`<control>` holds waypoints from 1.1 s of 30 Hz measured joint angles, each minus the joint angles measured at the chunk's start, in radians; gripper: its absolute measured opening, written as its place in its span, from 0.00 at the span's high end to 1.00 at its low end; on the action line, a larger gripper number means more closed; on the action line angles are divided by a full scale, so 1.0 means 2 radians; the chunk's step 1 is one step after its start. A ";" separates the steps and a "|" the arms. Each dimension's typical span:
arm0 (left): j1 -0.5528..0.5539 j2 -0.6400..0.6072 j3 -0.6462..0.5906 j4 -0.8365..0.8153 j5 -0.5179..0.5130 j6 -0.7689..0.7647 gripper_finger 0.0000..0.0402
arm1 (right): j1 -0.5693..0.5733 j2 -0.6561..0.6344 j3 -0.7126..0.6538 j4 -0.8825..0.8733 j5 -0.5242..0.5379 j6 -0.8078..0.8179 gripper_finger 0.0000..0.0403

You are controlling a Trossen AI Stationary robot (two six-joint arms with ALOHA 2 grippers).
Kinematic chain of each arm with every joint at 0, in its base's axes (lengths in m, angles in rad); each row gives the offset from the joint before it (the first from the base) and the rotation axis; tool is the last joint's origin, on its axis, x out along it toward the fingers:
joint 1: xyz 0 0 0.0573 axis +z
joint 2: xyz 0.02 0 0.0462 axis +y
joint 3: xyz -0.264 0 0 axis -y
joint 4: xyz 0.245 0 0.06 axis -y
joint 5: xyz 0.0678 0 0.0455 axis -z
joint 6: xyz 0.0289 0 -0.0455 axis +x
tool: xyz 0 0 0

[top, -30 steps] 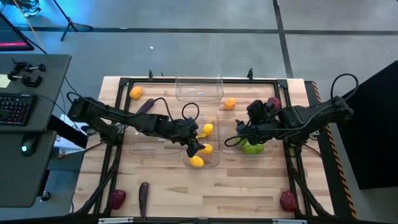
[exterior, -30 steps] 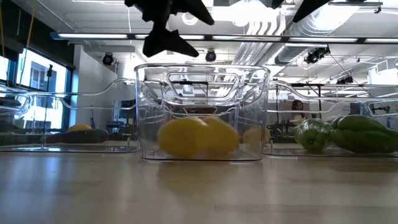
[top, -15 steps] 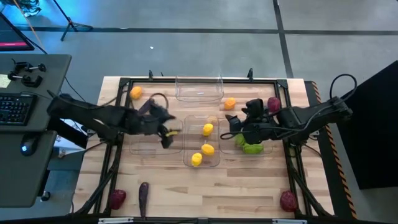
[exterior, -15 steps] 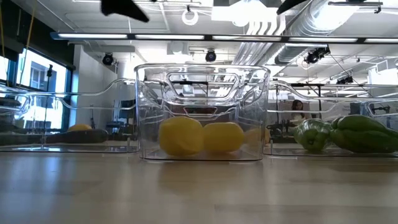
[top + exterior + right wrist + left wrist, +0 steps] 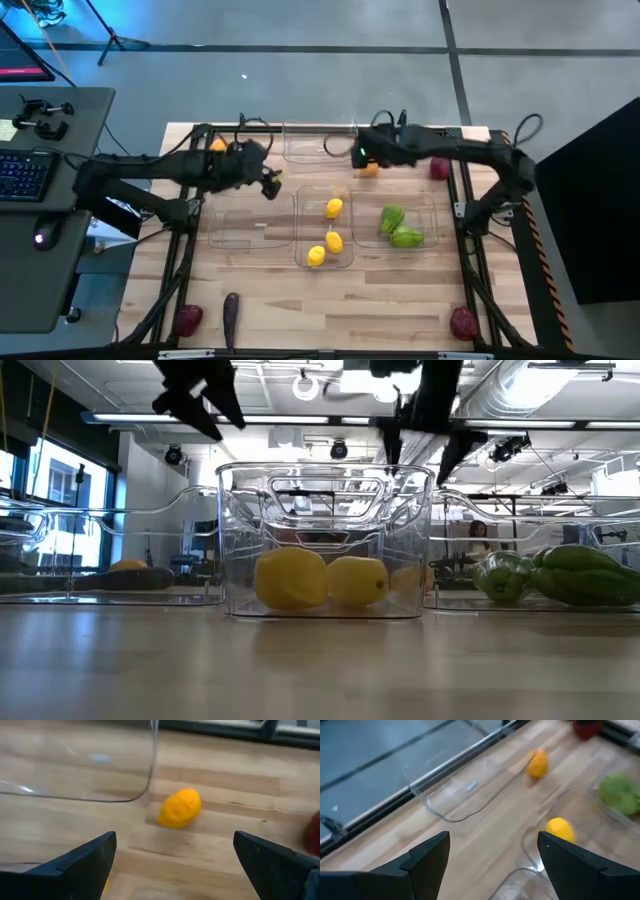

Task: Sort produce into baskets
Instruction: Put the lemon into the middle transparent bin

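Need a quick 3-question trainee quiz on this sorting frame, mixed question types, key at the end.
1. True or false: the clear rectangular plastic bin at the table's middle holds three yellow lemons.
2. Multiple choice: the right gripper, jaws open, hovers nearest which piece? A) the small orange fruit beside the far clear bin B) the long dark purple eggplant at the near edge C) the green ridged vegetables in the right-hand bin
3. Fill in: the far clear bin holds ____ produce.

Key: 1 true. 2 A. 3 no. The left gripper is open too, holding nothing, above the table left of the middle bin.
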 joint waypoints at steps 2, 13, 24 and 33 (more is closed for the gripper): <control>0.024 0.008 0.000 -0.001 0.021 0.008 0.29 | -0.037 0.025 0.000 0.012 -0.048 -0.073 0.03; 0.110 0.019 0.000 -0.020 0.069 -0.013 0.29 | -0.098 0.058 -0.015 -0.016 -0.076 -0.349 0.03; 0.218 0.011 0.000 -0.012 0.116 0.146 0.29 | -0.134 0.003 -0.159 0.134 -0.175 -0.220 0.03; 0.301 0.009 0.000 0.052 0.224 0.210 0.29 | -0.123 0.001 -0.160 0.203 -0.143 -0.214 0.03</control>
